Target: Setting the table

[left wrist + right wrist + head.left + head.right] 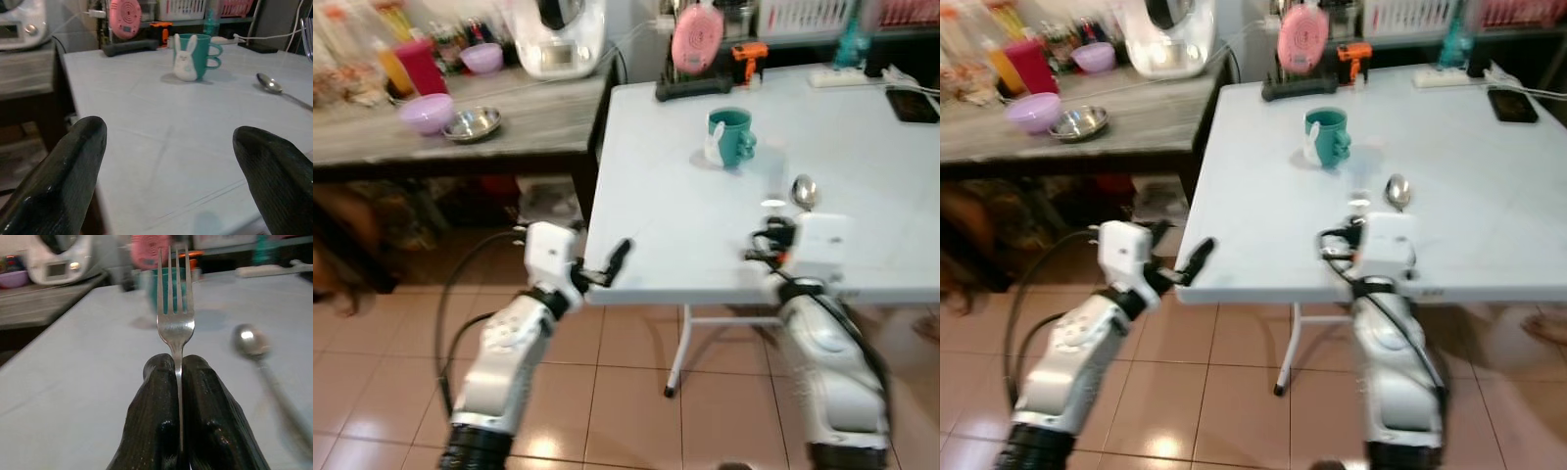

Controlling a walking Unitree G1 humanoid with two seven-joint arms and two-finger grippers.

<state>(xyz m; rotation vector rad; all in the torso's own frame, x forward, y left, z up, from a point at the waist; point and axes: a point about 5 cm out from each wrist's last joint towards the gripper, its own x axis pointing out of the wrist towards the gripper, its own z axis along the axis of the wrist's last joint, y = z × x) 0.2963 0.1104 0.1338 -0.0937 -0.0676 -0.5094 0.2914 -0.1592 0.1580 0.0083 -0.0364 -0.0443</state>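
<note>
On the far left stands a dark wooden counter (pixel 538 122) with a purple bowl (pixel 426 113), a steel bowl (pixel 472 123), a red cup (pixel 423 67) and a white kitchen machine (pixel 558 39). No writing on them can be read; the pictures are too blurred.

The left gripper (pixel 607 266) is at the near left corner of the white table (pixel 666 225), and its two black fingers (pixel 58 181) are spread wide apart, grasping nothing.

On the table, further back, stands a teal mug (pixel 733 136) with a white rabbit figure on its front. Behind it lie a pink round thing (pixel 697 37) and an orange tool (pixel 748 54).

The right gripper (pixel 177 382) is over the near edge of the table, to the right of the left one. Its fingers are clenched on the handle of a fork (pixel 175 308), the prongs pointing toward the mug. Just beside it to the right, a spoon (pixel 804 192) lies on the table. At the far right corner lie a white power strip (pixel 847 75) and a black phone (pixel 912 105).
</note>
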